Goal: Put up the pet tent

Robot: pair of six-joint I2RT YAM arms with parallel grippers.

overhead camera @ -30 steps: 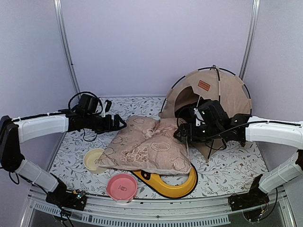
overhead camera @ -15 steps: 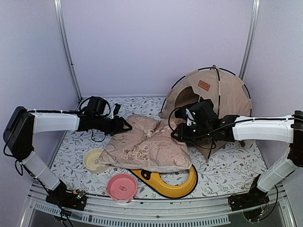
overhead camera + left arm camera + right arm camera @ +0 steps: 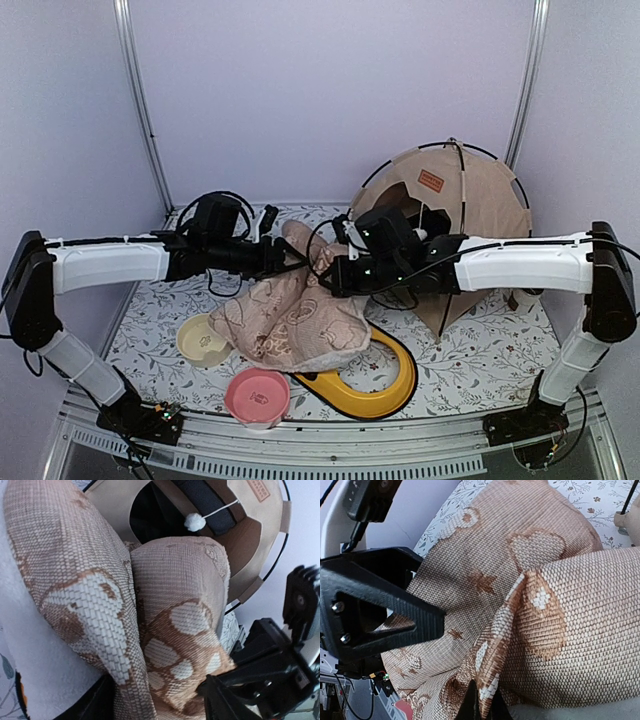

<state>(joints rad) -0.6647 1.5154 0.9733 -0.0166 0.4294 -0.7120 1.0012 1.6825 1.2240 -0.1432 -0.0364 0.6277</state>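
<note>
Your tent [image 3: 470, 195] stands at the back right of the table [image 3: 500, 350], opening facing the pillow [image 3: 295, 315]. The right gripper has just closed. The right gripper [image 3: 335, 275] pinches a pillow corner tight, and the left gripper [image 3: 280, 258] is open around a thick fold. The pillow's far edge now lifts, so you're probably ready to carry it into the tent.

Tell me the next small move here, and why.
Probably swing the pillow back toward the doorway of the pet tent: the right end effector pinches its lifted far edge, and the tent stands open behind it.
</note>
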